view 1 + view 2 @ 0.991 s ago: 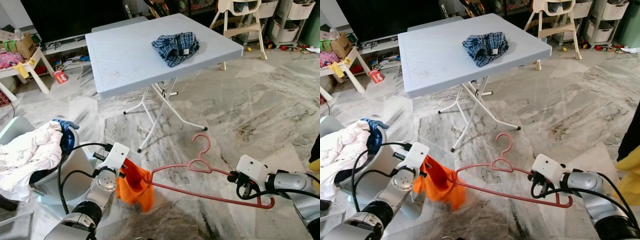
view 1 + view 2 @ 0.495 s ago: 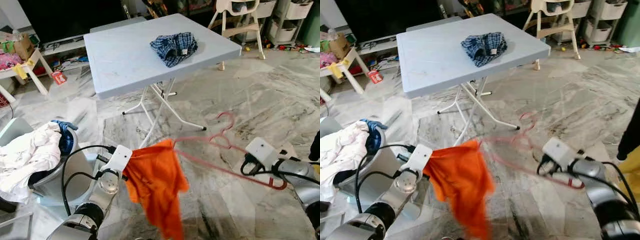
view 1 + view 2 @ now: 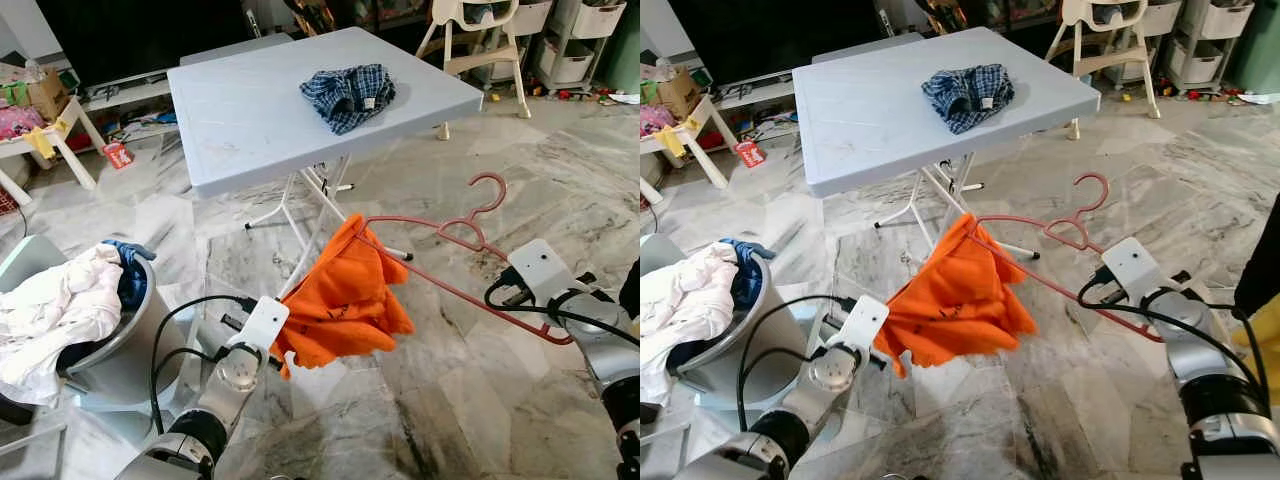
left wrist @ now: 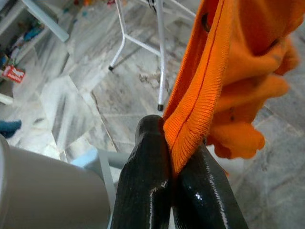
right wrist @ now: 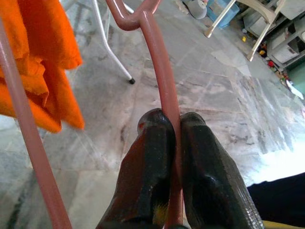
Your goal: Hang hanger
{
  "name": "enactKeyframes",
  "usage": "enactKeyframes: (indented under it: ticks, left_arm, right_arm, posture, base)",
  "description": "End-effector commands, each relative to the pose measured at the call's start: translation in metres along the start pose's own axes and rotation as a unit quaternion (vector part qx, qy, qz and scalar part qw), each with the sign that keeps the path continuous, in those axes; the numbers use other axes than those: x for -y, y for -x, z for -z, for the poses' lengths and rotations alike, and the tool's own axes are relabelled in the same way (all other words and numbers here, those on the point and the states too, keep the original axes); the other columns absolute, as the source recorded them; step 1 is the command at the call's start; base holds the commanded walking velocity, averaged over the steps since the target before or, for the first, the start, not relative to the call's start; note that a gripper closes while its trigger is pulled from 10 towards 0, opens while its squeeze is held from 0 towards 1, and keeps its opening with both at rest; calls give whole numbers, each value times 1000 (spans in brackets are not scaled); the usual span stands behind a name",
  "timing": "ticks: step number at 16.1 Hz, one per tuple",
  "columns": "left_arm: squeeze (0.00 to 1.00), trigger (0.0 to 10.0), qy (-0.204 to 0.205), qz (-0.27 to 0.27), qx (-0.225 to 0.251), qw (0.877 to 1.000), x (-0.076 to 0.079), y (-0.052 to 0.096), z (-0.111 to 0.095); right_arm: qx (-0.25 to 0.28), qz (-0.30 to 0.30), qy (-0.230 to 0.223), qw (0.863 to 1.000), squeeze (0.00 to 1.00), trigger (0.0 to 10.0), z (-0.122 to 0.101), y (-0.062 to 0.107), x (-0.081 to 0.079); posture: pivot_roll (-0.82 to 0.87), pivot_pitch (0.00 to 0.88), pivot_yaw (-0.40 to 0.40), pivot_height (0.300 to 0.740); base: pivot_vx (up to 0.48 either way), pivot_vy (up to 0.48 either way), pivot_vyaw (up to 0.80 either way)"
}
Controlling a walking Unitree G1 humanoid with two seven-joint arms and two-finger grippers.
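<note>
Hanger first: your thin red plastic clothes hanger (image 3: 440, 262) is up in the air ahead of the robot, its far shoulder threaded into a crumpled orange knit garment (image 3: 345, 300). Your right gripper (image 5: 170, 125) has its jaws closed tight on the hanger's rod near the end, which keeps the hook free and pointing up. Your left gripper (image 4: 167, 145) pinches the garment's ribbed hem, probably to stretch it along the hanger. Behind stands the pale blue folding table (image 3: 250, 130) carrying a checked blue cloth (image 3: 350, 93).
</note>
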State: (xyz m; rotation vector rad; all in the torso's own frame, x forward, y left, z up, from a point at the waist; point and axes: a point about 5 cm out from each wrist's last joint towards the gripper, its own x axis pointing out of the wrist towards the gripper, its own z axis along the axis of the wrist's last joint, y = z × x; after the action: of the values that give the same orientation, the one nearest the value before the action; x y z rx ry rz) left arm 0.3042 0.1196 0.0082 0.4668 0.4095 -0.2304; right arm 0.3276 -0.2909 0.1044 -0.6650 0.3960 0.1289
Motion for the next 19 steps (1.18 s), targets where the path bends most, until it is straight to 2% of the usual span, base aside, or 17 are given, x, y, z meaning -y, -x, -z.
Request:
enactKeyframes:
  ticks: [1,5,6,8,9,11,13,15,16,17,19]
  left_arm:
    - [0,10000,-3,-15,-14,1000,-12,0,6]
    - [0,10000,-33,-68,40,996,-43,-8,-25]
    - [0,10000,-38,-79,66,994,-50,-10,-38]
    - [0,10000,-53,-77,111,989,-51,-11,-56]
    - [0,10000,-48,-71,124,989,-51,-11,-60]
    - [0,10000,-34,-51,134,989,-49,-10,-61]
    - [0,10000,-18,-4,141,990,-44,-9,-60]
    - [0,10000,-47,44,150,987,-37,-6,-56]
    - [0,10000,-52,46,148,987,-36,-6,-54]
    - [0,10000,-61,50,144,986,-34,-4,-48]
    - [0,10000,-81,80,132,985,-29,2,-33]
  right_arm:
    - [29,27,-23,999,0,10000,-13,-1,12]
    - [37,-59,-5,998,0,10000,-5,5,-6]
    - [34,-93,-3,995,0,10000,-1,7,-12]
    - [32,-144,20,989,0,10000,4,11,-24]
    - [35,-163,30,986,0,10000,5,13,-29]
    - [46,-209,43,976,0,10000,6,18,-40]
    - [54,-252,58,965,0,10000,7,24,-51]
    - [29,-251,95,963,0,10000,16,23,-54]
    - [26,-244,104,964,0,10000,18,22,-53]
    - [19,-218,117,969,0,10000,19,19,-52]
    - [23,-142,172,975,0,10000,16,12,-48]
  posture:
    - [-161,0,140,740]
    - [-171,0,144,740]
    - [-173,0,145,740]
    - [-173,0,148,740]
    - [-173,0,148,740]
    - [-171,0,149,740]
    - [-169,0,148,740]
    - [-166,0,146,740]
    - [-165,0,145,740]
    - [-164,0,143,740]
    - [-157,0,134,740]
  base:
    - [0,0,0]
    - [0,0,0]
    - [0,0,0]
    - [0,0,0]
    - [0,0,0]
    - [0,0,0]
    - [0,0,0]
    - [0,0,0]
    - [0,0,0]
    - [0,0,0]
    - [0,0,0]
